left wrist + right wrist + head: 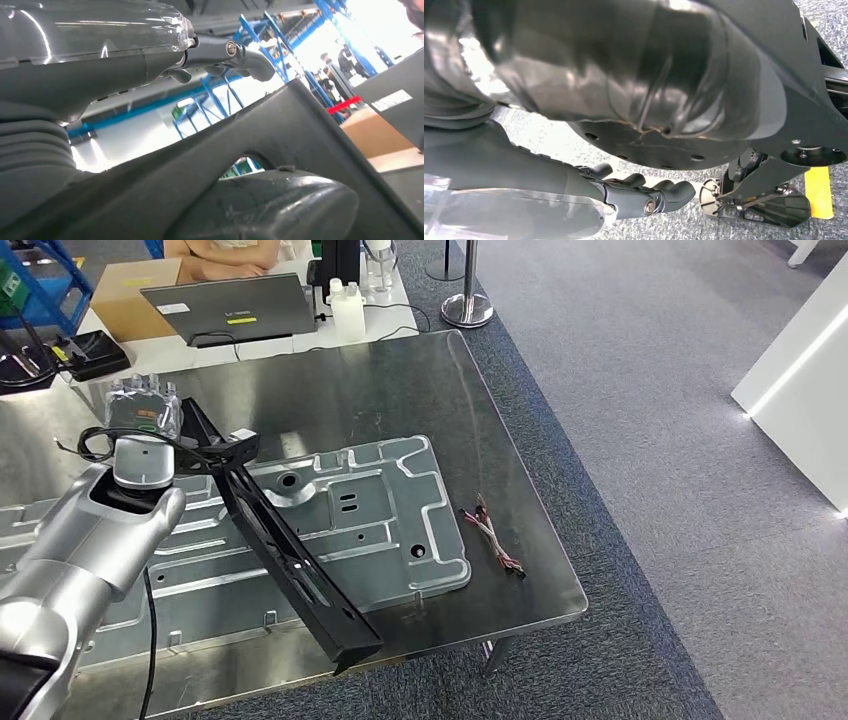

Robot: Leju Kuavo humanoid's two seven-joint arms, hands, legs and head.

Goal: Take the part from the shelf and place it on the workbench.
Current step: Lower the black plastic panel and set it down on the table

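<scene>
Over at my left side, my left hand point(142, 410) sits above the reflective grey metal tabletop point(400, 380), open beside the upper end of the long black stamped-metal bracket part point(285, 550); in the left wrist view the dark fingers reach out straight above the part, so they are not closed around it. From beside that hand the part runs away to the right and toward me, its long axis slanting diagonally down across the large pale grey pressed sheet-metal panel point(400, 530) lying flat on the tabletop, with its lower end near the tabletop's front edge. I cannot tell whether that lower end touches the panel or hangs just above it. I judge the coming move turns on lowering this slant until the part lies flat, well within the edge. Farther right, a small bundle of red and white wires point(493, 536) lies on bare tabletop, apart from the part. My right hand point(644, 192) hangs low beside my body over grey carpet, fingers curled in loosely, holding nothing, so my left hand is the nearer one.
</scene>
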